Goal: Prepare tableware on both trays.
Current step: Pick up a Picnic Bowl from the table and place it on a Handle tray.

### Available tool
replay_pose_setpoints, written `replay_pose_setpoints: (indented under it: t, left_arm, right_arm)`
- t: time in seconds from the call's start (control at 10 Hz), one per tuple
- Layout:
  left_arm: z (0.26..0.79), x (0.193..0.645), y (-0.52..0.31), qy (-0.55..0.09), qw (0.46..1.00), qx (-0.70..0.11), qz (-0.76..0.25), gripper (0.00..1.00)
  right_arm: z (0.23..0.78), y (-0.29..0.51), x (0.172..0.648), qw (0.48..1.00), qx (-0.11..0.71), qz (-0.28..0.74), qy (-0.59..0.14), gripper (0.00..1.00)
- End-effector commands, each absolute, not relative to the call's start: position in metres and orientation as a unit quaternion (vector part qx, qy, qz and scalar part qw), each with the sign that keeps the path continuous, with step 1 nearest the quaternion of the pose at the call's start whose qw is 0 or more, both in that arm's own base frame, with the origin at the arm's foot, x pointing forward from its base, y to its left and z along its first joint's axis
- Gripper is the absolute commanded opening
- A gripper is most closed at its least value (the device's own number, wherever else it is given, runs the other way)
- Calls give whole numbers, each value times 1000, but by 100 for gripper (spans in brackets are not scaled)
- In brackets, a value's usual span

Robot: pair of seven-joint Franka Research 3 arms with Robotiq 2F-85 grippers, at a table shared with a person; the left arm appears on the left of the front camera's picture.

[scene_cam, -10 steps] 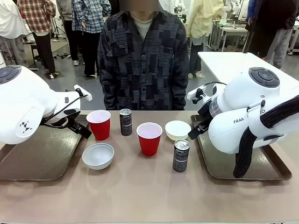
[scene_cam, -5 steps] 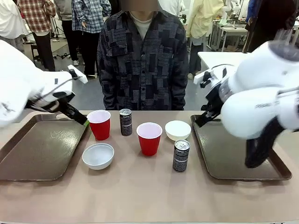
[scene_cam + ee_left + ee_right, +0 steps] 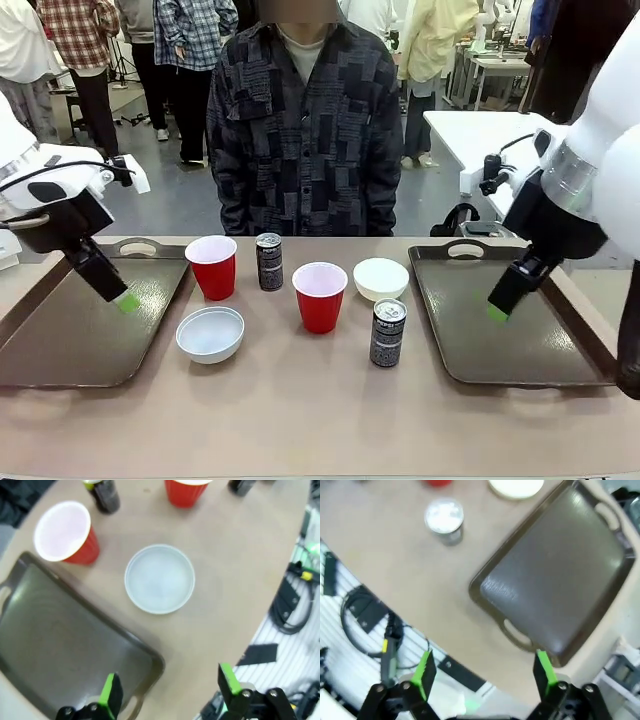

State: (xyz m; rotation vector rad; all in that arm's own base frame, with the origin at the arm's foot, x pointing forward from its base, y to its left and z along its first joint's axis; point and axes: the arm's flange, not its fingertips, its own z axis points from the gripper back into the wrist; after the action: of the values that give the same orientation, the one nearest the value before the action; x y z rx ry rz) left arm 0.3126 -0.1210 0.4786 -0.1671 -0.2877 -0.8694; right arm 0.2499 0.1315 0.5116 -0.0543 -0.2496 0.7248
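- The tan table [image 3: 300, 420] carries all the things.
- The left tray [image 3: 70, 340] lies at its left end, the right tray [image 3: 480, 350] at its right end.
- Between the trays stand the left cup [image 3: 213, 267], far can [image 3: 269, 262], middle cup [image 3: 319, 297] and near can [image 3: 387, 333].
- The near bowl [image 3: 210, 334] sits just beside the left tray.
- The far bowl [image 3: 381, 279] sits just beside the right tray.
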Motion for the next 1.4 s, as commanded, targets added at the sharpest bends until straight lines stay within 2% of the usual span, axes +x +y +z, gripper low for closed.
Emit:
replay_pose_setpoints:
  t: [0.0, 0.1, 0.2, 0.3, 0.5, 0.7, 0.9, 1.3]
  left_arm:
    - [475, 318, -123, -146, 891, -96, -419, 100]
    - [475, 318, -123, -146, 891, -96, -419, 100]
    - [479, 312, -121, -139, 895, -77, -417, 100]
    - [469, 333, -112, -156, 895, -188, -374, 100]
    - [475, 344, -78, -190, 869, -342, -304, 100]
    - [462, 350, -40, -200, 843, -441, -235, 100]
    - [444, 355, -6, -180, 859, -452, -159, 100]
    - [443, 356, 55, -166, 893, -409, -90, 100]
  right_arm:
    - [505, 129, 268, 929, -20, 347, -131, 100]
    - [505, 129, 268, 929, -20, 347, -131, 100]
    - [514, 131, 247, 927, -28, 354, -123, 100]
    - [492, 118, 274, 928, 86, 342, -121, 100]
    - [497, 66, 283, 927, 233, 239, -169, 100]
    - [494, 19, 280, 901, 347, 169, -198, 100]
    - [476, -1, 274, 880, 420, 159, -154, 100]
    - [451, -26, 260, 888, 429, 131, -103, 100]
